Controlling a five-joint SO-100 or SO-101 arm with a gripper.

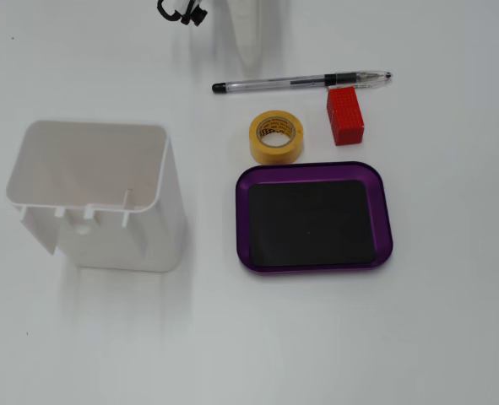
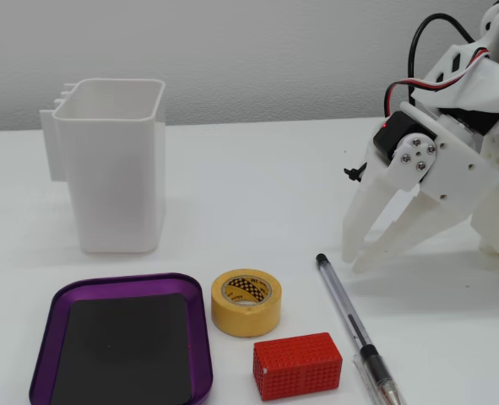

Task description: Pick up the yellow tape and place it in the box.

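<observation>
White table (image 1: pixel 418 337), pale wall behind. Yellow tape (image 2: pixel 246 302): lying flat, just beside the box (image 2: pixel 200 337), apart from it. Box: purple rim, black floor, nothing in it. Red block (image 2: pixel 297 365), pen (image 2: pixel 350 322), tall white container (image 2: pixel 118 164) nearby. Gripper (image 2: pixel 357 258): narrowly parted, holding nothing, tips down near the pen's back end.

My white plastic two-finger gripper (image 2: pixel 360 256) matches the tall white plastic container (image 2: pixel 118 164). Small yellow tape roll (image 1: pixel 276 137) has a checkered core; shallow purple tray (image 1: pixel 314 216), black floor; ribbed red block (image 2: pixel 297 365).
</observation>
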